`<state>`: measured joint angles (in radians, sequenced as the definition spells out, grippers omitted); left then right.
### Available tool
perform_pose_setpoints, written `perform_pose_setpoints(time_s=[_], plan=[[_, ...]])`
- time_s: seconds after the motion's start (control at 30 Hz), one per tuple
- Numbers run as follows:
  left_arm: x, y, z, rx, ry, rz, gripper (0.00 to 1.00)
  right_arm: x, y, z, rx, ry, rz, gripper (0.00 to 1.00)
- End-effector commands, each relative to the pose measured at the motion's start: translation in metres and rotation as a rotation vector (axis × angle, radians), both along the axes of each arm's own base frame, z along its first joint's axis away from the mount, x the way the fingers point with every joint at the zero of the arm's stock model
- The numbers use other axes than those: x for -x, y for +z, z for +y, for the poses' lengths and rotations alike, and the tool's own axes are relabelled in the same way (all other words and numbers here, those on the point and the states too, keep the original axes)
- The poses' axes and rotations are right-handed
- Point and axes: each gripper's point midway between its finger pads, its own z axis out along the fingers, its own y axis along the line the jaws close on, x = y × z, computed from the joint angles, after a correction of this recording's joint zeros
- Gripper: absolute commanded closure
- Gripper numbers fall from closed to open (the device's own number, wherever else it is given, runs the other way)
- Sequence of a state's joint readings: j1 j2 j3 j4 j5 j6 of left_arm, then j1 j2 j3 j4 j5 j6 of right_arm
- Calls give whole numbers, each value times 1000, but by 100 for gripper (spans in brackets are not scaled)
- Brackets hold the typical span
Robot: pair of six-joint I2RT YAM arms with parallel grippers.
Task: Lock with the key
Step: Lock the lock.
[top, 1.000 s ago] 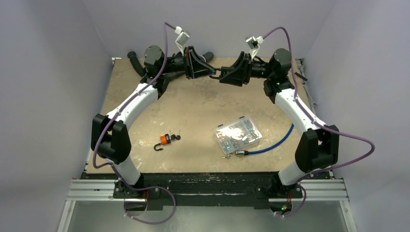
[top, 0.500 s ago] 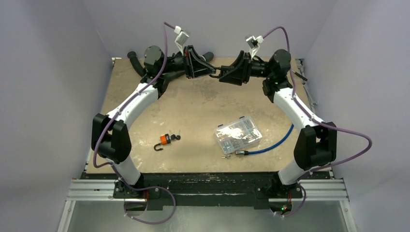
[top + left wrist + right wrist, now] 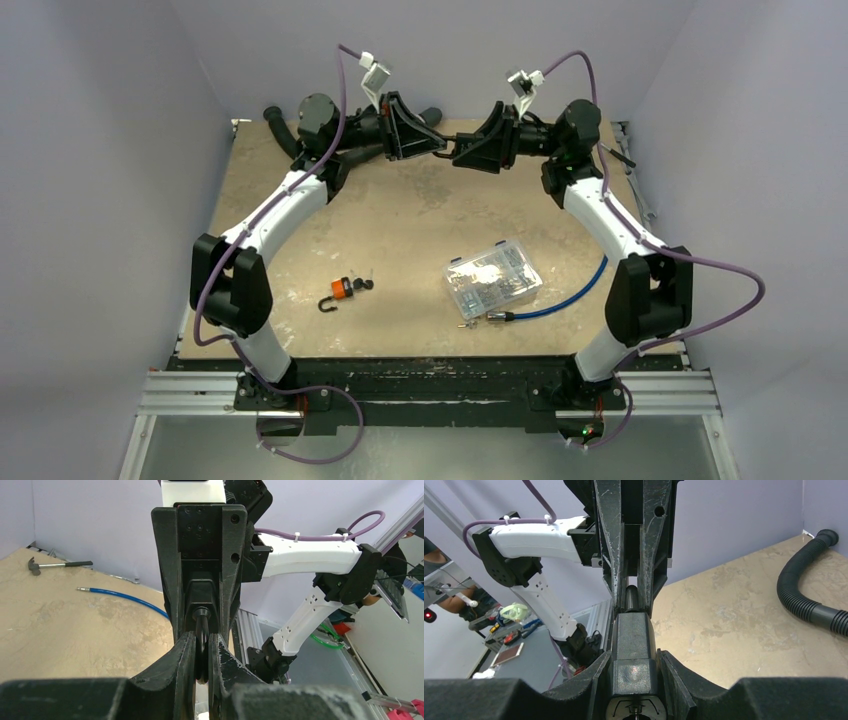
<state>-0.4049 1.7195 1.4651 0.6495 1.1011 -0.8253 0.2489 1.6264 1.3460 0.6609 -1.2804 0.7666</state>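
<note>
A black padlock (image 3: pixel 634 640) hangs in the air over the back of the table, held between both grippers. My right gripper (image 3: pixel 634 666) is shut on its blocky body, whose pale keyhole face (image 3: pixel 634 711) points at the right wrist camera. My left gripper (image 3: pixel 202 656) is shut on a thin black curved part (image 3: pixel 202 640) at the lock's far end, apparently the shackle. In the top view the left gripper (image 3: pixel 438 148) and right gripper (image 3: pixel 464 150) meet tip to tip. No key shows in either gripper; small dark keys (image 3: pixel 366 284) lie on the table.
An orange padlock (image 3: pixel 342 290) with an open shackle lies front left. A clear parts box (image 3: pixel 492 278) and a blue cable (image 3: pixel 572 292) lie front right. A black hose (image 3: pixel 281 130) runs along the back left. A hammer (image 3: pixel 54 566) lies by the right wall.
The right arm has shifted slightly, its elbow moving left and its wrist moving a little toward the back. The left arm holds still; both grips are unchanged.
</note>
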Motion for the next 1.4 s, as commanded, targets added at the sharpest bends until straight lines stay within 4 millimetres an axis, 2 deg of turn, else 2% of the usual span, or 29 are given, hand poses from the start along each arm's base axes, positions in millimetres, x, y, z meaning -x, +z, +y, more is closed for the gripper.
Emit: perform_pose_setpoints(time_s=[0.0, 0.27, 0.6, 0.73, 0.87, 1.0, 1.1, 1.37], plan=[[87, -35, -87, -63, -297, 48, 100, 45, 60, 71, -141, 85, -159, 100], [86, -38, -92, -67, -303, 48, 100, 50, 59, 78, -143, 98, -161, 100], [93, -44, -101, -80, -335, 50, 100, 50, 68, 88, -158, 125, -187, 100], [91, -42, -98, -84, -323, 41, 100, 55, 63, 87, -149, 147, -182, 100], [73, -38, -84, -83, -265, 43, 100, 59, 54, 78, -118, 141, -184, 100], [40, -30, -54, -80, -169, 33, 100, 50, 46, 62, -95, 100, -163, 100], [23, -26, -38, -93, -120, 7, 100, 42, 39, 48, -78, 65, -149, 100], [-2, -3, -12, -83, -21, -52, 100, 32, 28, 28, -56, 18, -120, 100]])
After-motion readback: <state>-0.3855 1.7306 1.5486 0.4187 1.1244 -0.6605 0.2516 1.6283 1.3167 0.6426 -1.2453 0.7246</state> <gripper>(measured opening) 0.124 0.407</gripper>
